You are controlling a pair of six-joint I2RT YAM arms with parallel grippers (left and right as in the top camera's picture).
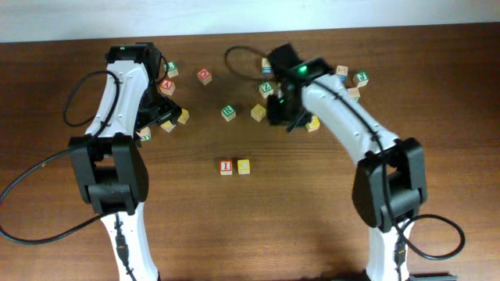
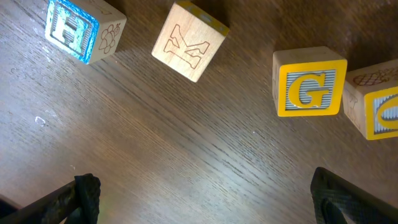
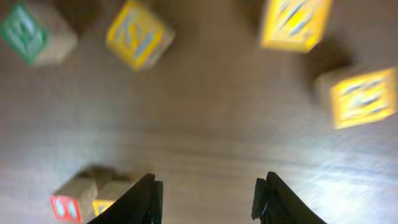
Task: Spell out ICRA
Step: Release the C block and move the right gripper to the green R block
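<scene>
White-and-black left arm [image 1: 117,94] reaches to the upper left, right arm [image 1: 344,117] to upper centre; black left gripper [image 2: 208,196] spread wide and right gripper [image 3: 208,190] partly open.

The table [image 2: 186,149] is dark, grained wood with a faint sheen. The K block [image 2: 188,42] is pale bare wood and the G block [image 2: 309,83] has a yellow painted face. The left gripper [image 2: 205,205] has matt black fingers [image 2: 86,194].

Red-lettered I block [image 1: 226,166] beside yellow block [image 1: 244,165] at centre of table [image 1: 297,226]
</scene>
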